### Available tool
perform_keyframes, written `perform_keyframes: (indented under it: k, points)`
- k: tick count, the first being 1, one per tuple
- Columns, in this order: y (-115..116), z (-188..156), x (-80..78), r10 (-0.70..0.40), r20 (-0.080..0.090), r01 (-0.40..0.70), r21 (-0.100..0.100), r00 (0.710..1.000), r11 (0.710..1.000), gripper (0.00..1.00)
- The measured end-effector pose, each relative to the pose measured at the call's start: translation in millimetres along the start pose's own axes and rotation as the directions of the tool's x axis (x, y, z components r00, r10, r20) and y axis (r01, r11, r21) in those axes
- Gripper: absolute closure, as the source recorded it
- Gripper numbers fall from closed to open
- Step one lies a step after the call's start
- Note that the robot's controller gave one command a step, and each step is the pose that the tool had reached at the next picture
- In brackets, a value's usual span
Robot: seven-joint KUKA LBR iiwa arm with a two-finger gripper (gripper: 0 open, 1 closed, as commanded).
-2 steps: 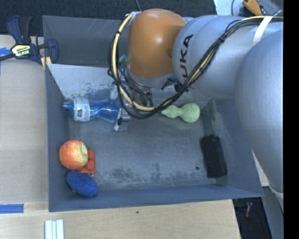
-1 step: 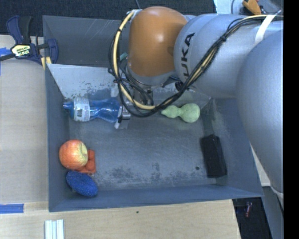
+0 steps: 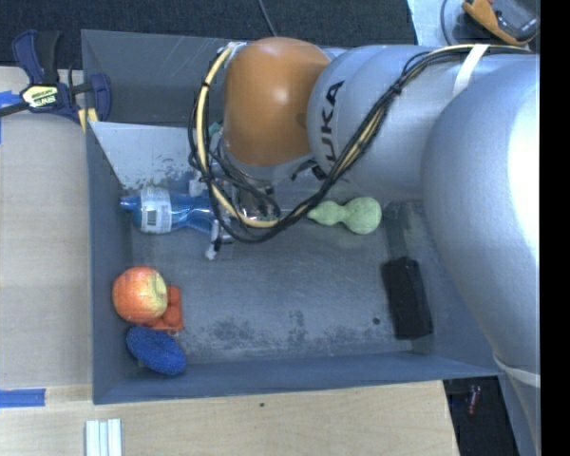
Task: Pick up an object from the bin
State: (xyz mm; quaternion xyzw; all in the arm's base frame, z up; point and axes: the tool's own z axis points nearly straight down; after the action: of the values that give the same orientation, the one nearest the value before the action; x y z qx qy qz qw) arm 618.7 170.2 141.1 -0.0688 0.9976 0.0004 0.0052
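One arm hangs its gripper [image 3: 218,231] at the right end of a blue bottle [image 3: 166,210], upper left of the bin [image 3: 266,369]; its opening cannot be told. Approach step, seemingly: next, centre over the bottle and descend.

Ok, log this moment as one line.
gripper: beside blue bottle, bin left half | hold: cannot tell | also: apple, black block
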Motion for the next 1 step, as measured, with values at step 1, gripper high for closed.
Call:
perform_keyframes:
  k: [1]
  points:
    - [44.5, 69.5, 29.6, -0.215, -0.002, 0.215, -0.003, 0.977, 0.977, 1.0]
